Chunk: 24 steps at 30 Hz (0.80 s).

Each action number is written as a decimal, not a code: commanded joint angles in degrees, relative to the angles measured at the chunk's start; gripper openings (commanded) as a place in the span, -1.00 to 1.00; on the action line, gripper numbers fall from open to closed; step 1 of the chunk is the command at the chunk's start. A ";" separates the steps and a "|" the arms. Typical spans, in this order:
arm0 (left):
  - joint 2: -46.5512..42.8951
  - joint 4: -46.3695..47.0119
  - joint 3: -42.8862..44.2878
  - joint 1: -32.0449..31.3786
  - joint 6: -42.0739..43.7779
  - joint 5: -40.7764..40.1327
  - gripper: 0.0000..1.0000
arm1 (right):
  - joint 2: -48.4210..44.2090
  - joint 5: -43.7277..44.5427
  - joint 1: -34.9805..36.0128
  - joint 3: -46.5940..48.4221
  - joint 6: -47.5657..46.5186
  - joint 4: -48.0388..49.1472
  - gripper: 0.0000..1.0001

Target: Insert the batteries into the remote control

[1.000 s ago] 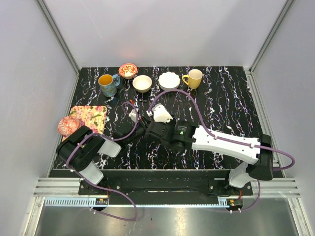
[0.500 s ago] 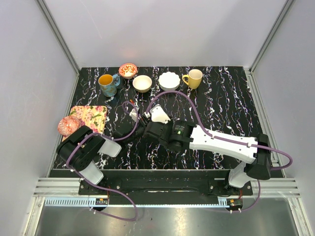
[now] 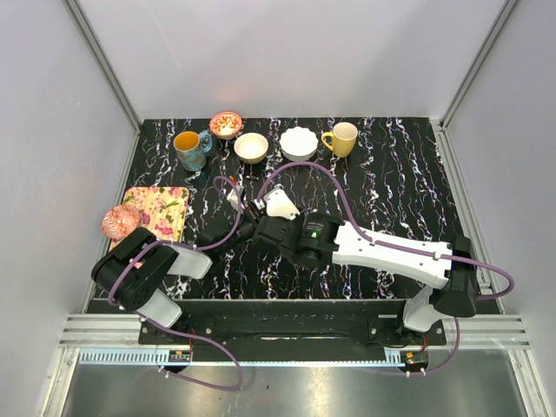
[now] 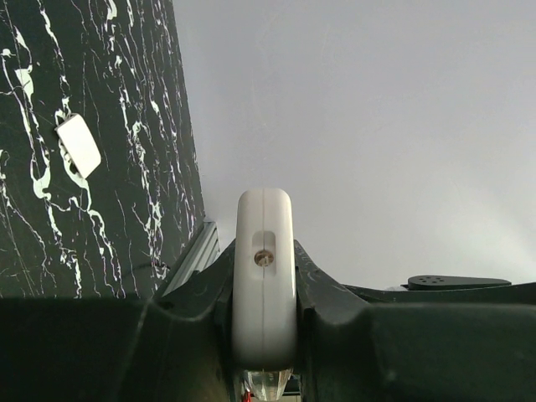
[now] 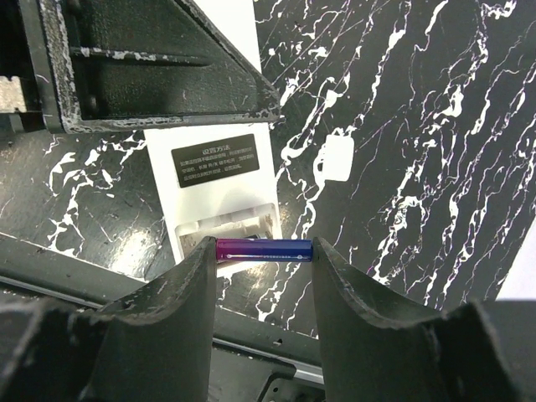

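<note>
Left end effector [image 4: 264,289] clamps remote control [image 4: 264,222]; right end effector [image 5: 264,249] holds battery [image 5: 280,249] over it.

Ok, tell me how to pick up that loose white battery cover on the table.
I'd pinch the battery cover across its long edges, straight down from above: it lies flat on the table, thin, so only the edges can be caught.

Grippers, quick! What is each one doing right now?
Left gripper: closed, holding the remote control.
Right gripper: closed on a battery.
</note>
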 commanded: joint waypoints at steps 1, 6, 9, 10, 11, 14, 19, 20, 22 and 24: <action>-2.00 24.49 -0.25 -0.57 0.83 -0.47 -1.00 | -0.21 -0.83 0.46 0.05 1.33 0.27 -1.00; -2.44 24.49 -0.26 -0.49 0.74 -0.82 -1.00 | -0.39 -1.27 0.64 0.14 1.41 0.01 -1.00; -2.62 24.49 -0.17 -0.58 0.65 -0.82 -1.00 | -0.47 -1.45 0.64 0.05 1.50 -0.34 -1.00; -2.62 24.49 -0.08 -0.58 0.57 -0.90 -1.00 | -0.56 -1.45 0.64 -0.04 1.59 -0.43 -1.00; -2.62 24.49 -0.08 -0.58 0.57 -0.91 -1.00 | -0.65 -1.45 0.64 -0.04 1.68 -0.52 -1.00; -2.62 24.49 0.01 -0.57 0.57 -0.99 -1.00 | -0.82 -1.62 0.72 -0.30 1.94 -0.69 -1.00; -2.71 24.49 0.01 -0.58 0.57 -0.99 -1.00 | -0.74 -1.97 0.72 -0.30 2.03 -0.78 -0.97; -2.71 24.49 -0.08 -0.66 0.48 -0.99 -1.00 | -0.74 -1.97 0.72 -0.30 2.03 -0.70 -0.95; -2.62 24.49 0.01 -0.66 0.48 -0.99 -1.00 | -0.65 -2.06 0.64 -0.21 2.03 -0.70 -0.91; -2.70 24.49 0.01 -0.58 0.57 -0.99 -1.00 | -0.47 -2.06 0.72 -0.12 1.94 -0.70 -0.88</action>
